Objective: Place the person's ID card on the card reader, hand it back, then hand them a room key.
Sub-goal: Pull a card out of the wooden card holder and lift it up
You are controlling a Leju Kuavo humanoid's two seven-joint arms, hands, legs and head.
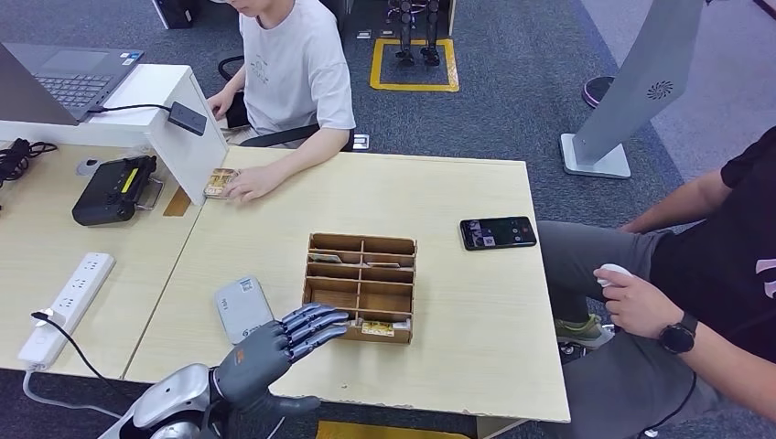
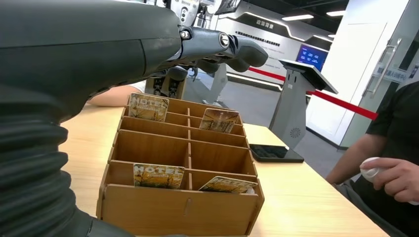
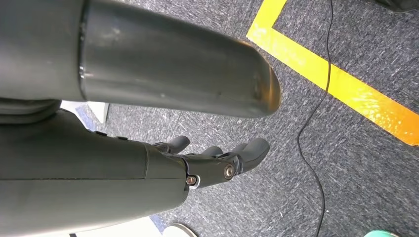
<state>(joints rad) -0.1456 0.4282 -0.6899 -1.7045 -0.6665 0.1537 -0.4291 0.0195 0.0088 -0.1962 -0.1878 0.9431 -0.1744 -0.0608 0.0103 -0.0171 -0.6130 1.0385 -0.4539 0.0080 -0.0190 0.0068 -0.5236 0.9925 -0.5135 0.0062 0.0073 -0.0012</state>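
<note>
Cards in wooden box [image 1: 361, 285]: four | left hand [image 1: 291, 337] empty, beside box

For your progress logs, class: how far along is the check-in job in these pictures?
Done: nothing visibly; the card lies at the table's far edge under the person's hand, and the card reader is bare. In hand: the left robot hand, empty, hovers by the wooden key box. The right robot hand hangs over the floor. Left: reading, returning, handing a key.

"HOTEL" is printed on the key cards [image 2: 148, 106].
</note>
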